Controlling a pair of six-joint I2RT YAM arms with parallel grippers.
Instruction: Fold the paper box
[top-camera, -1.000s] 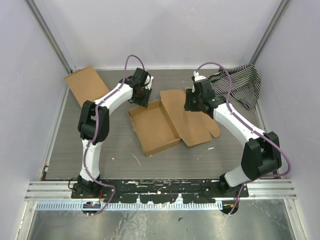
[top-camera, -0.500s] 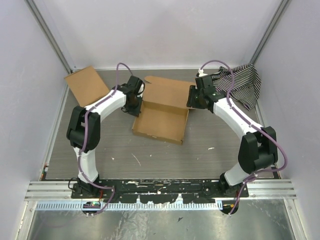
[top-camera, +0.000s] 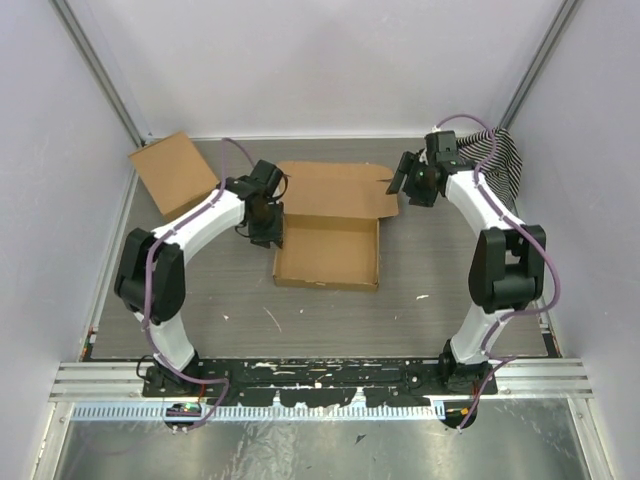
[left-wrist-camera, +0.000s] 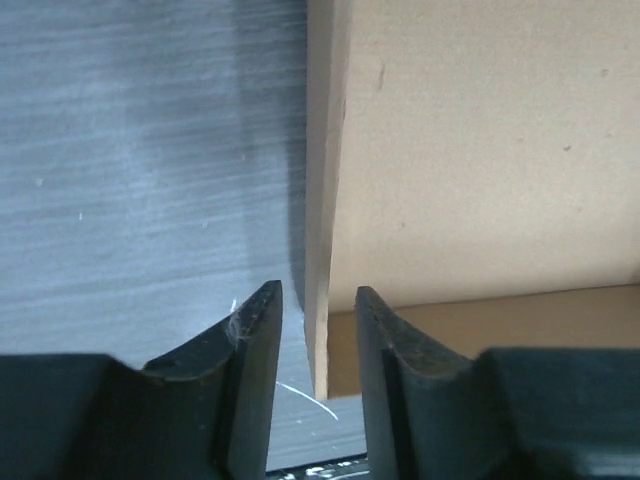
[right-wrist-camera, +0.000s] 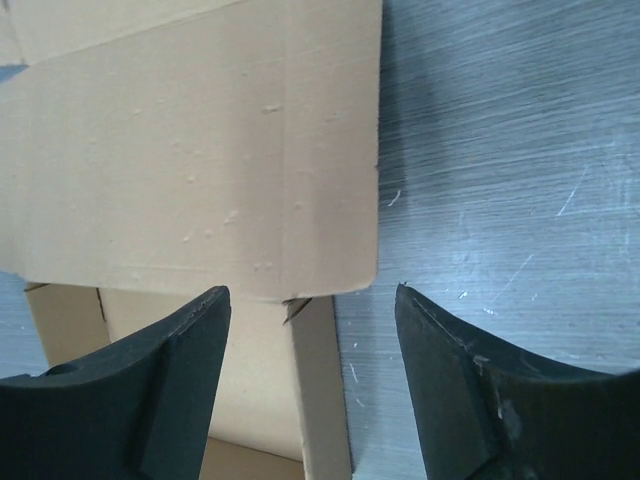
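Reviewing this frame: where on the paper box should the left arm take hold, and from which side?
On the paper box, I would grip the upright left side wall, coming from above with one finger inside and one outside. It stands as a thin vertical edge that suits a pinch, while the lid panel appears to lie flat. The left tool straddles that wall, not closed on it.

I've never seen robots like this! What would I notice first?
The brown box in the middle of the table, with its lid open toward the back. The left gripper straddles the box's left wall, and the right gripper hangs open over the lid's right corner. A striped cloth sits in the far right corner.
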